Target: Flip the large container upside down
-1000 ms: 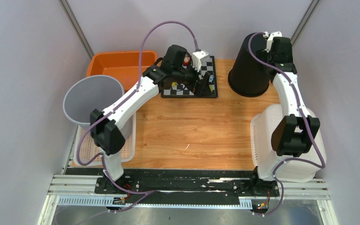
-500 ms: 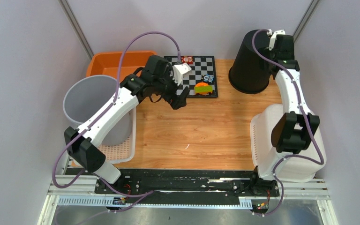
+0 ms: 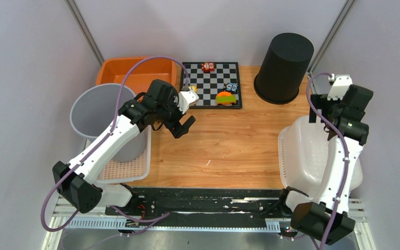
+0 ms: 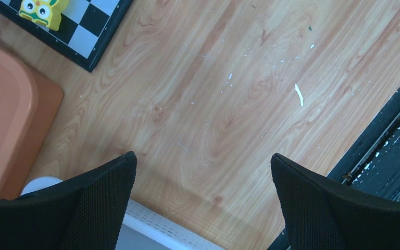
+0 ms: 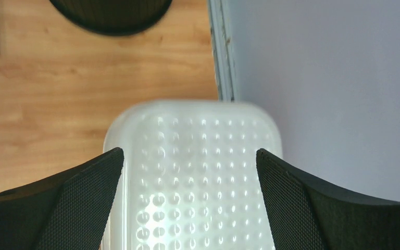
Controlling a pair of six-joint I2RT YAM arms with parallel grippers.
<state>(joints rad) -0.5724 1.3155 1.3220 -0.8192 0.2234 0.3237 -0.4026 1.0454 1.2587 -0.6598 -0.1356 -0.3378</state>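
**Overhead view.** The black container (image 3: 284, 67) stood at the far right corner of the worktop (image 3: 219, 146), wide mouth down and closed base up. Nothing touched it. By that posture the inversion looked complete, on the assumption that this was the container meant. A grey bin (image 3: 101, 112) stood mouth up in a white basket (image 3: 130, 169) at the left edge, and its open mouth showed it had not been turned. The right pincer (image 3: 320, 114) hung near the black container but apart from it, above the far end of a translucent tub (image 3: 302, 151). That position suited an arm that had no further need to grip. The left pincer (image 3: 184, 126) hovered over bare wood between the grey bin and the chessboard (image 3: 211, 86), spread and empty. An orange tub (image 3: 135, 70) sat behind the bin.

**Left wrist view.** Both fingers (image 4: 99, 203) stood wide apart with only wood grain between them, so the pincer held nothing. A corner of the chessboard carried a yellow owl toy (image 4: 44, 10) at upper left. The orange tub (image 4: 5, 114) lay along the left edge and the rim of the white basket (image 4: 156, 224) lay beneath the fingers.

**Right wrist view.** The fingers (image 5: 73, 203) were fully spread and framed the dimpled surface of the translucent tub (image 5: 192, 156) below. They pinched nothing. The downturned rim of the black container (image 5: 112, 13) showed at the top edge, resting flat on the worktop, with the wall (image 5: 333, 78) to its right. Seated flat like that, the rim appeared stable and seemed to need no support.
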